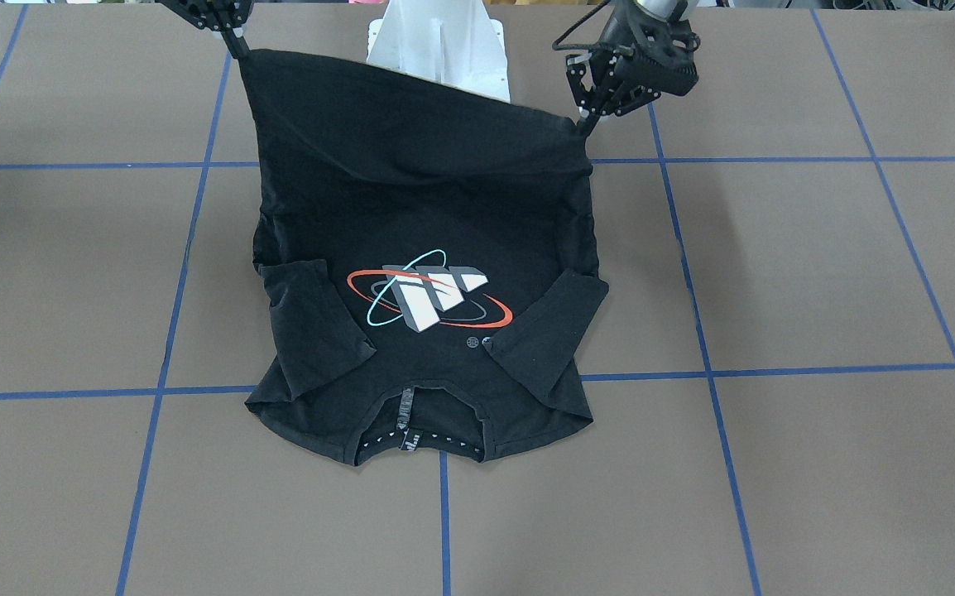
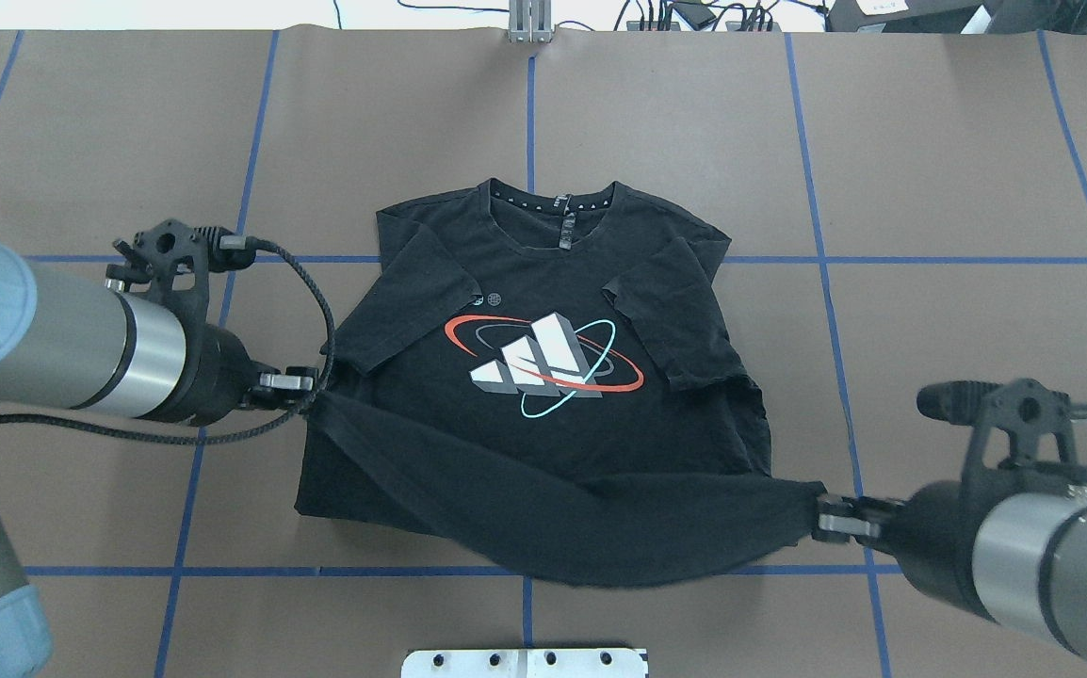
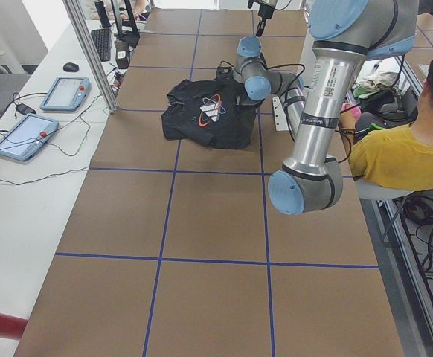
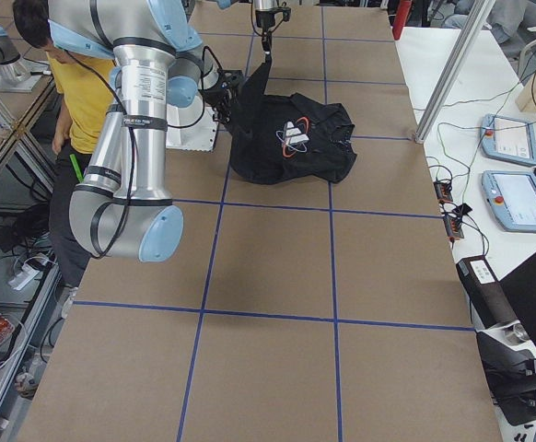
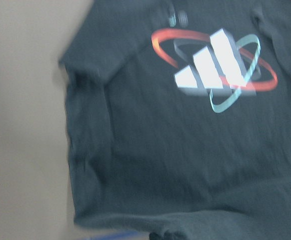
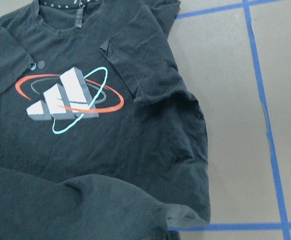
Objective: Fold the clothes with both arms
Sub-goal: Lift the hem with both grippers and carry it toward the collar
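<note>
T-shirt [image 2: 525,452]: hem held raised (to be folded toward collar).
Left gripper [image 2: 310,388], right gripper [image 2: 821,519]: fingers clamped on hem corners.

Overhead and front cameras face each other across the table [image 2: 930,141]; side cameras look along it from afar; both close wrist cameras share the T-shirt [image 6: 150,150].

No lettering can be read; the black short-sleeved T-shirt [image 2: 543,443] bears a white three-bar logo [image 2: 543,363] ringed red-orange and teal below its collar [image 2: 553,196].
</note>
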Tool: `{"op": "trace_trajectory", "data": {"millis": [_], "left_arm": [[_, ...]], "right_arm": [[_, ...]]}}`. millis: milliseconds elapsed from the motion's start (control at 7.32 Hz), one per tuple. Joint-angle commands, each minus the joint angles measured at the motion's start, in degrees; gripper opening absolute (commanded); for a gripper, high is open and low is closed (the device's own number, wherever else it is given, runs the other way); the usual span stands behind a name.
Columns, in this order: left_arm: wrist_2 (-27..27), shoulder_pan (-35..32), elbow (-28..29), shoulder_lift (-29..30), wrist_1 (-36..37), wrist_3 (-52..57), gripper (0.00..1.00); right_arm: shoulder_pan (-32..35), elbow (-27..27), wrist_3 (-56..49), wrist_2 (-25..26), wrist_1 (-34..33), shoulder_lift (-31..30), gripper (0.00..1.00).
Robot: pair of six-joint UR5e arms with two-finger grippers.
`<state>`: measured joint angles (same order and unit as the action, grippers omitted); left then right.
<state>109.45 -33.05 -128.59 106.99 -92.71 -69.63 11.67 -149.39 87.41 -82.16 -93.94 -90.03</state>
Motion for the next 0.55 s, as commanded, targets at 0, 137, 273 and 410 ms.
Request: {"op": "trace_trajectory", "data": {"millis": [0,137,273,410], "left_arm": [[-4.8,-2.6,3.8,2.2,-0.2,0.2,0.00],[-5.2,-4.5,5.6,3.3,-0.2,0.2,0.00],[-5.6,-6.3,8.2,5.3,-0.2,0.1,0.00],[-6.7,-7.6,12.0,7.8,-0.4,0.1,0.00]], "right_arm": [[7.6,11.4,-1.3,0.0,-1.0,10.7,0.00],[10.4,15.1,-1.9,-0.1,-0.6,13.3,0.00],[13.3,16.5,-3.3,-0.4,-0.5,14.2,0.00],[15.6,17.3,-3.8,-0.5,-0.5,14.5,0.00]]}}
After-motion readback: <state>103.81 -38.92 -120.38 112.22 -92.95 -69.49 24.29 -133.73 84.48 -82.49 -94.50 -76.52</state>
